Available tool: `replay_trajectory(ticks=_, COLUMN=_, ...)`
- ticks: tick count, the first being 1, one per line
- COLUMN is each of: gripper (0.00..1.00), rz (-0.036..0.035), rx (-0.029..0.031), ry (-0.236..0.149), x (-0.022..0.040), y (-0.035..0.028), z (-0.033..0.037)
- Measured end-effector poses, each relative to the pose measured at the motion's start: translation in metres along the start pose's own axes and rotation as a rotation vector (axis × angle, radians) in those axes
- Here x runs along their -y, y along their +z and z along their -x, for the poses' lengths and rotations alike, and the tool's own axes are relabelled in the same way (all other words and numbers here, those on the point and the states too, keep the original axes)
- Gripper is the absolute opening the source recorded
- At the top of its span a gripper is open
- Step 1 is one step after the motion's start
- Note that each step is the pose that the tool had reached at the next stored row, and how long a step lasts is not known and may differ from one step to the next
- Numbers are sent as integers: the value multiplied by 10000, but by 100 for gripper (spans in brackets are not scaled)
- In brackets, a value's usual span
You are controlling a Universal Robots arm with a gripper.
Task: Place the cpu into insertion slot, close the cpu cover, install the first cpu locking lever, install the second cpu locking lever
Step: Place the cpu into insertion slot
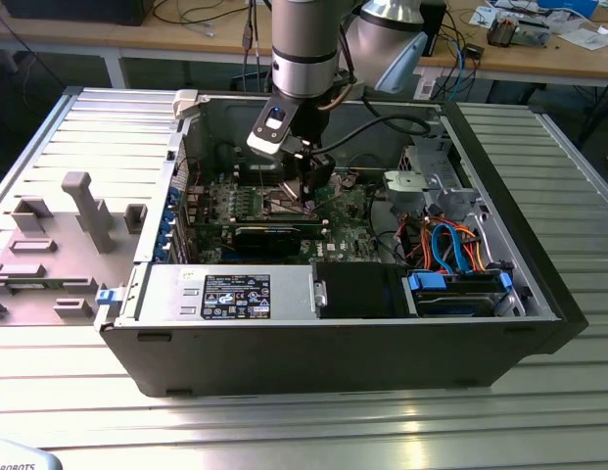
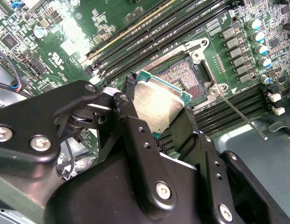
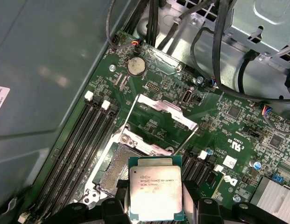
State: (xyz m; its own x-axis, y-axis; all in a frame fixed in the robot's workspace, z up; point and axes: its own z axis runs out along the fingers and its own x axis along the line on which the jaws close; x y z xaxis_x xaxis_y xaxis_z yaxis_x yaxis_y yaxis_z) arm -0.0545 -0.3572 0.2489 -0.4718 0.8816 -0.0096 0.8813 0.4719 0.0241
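My gripper (image 2: pixel 156 105) is shut on the cpu (image 2: pixel 159 103), a small square chip with a silver-grey top, gripped by two opposite edges. It hangs tilted just above and beside the insertion slot (image 2: pixel 189 77), whose brownish contact field lies bare. In the first wrist view the cpu (image 3: pixel 156 192) sits between the black fingers (image 3: pixel 206 211), partly overlapping the insertion slot (image 3: pixel 113 170). The cpu cover (image 3: pixel 168 111) is swung open behind the slot, and a thin locking lever (image 2: pixel 240 114) stands released. In the exterior view the gripper (image 1: pixel 305 191) reaches down into the open case over the green motherboard (image 1: pixel 348 211).
Long black memory slots (image 3: pixel 84 140) flank the socket on both sides. Black cables (image 3: pixel 215 51) hang behind it. The case holds a power supply (image 1: pixel 235 294) at the front and orange and blue cables (image 1: pixel 450 245) on the exterior view's right. A grey fixture (image 1: pixel 88 211) stands outside the case.
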Motion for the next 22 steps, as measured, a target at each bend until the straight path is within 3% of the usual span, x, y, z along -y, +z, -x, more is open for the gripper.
replay_trajectory(ticks=22, gripper=54, rz=-3, rx=10, ry=414, x=1, y=10, z=0)
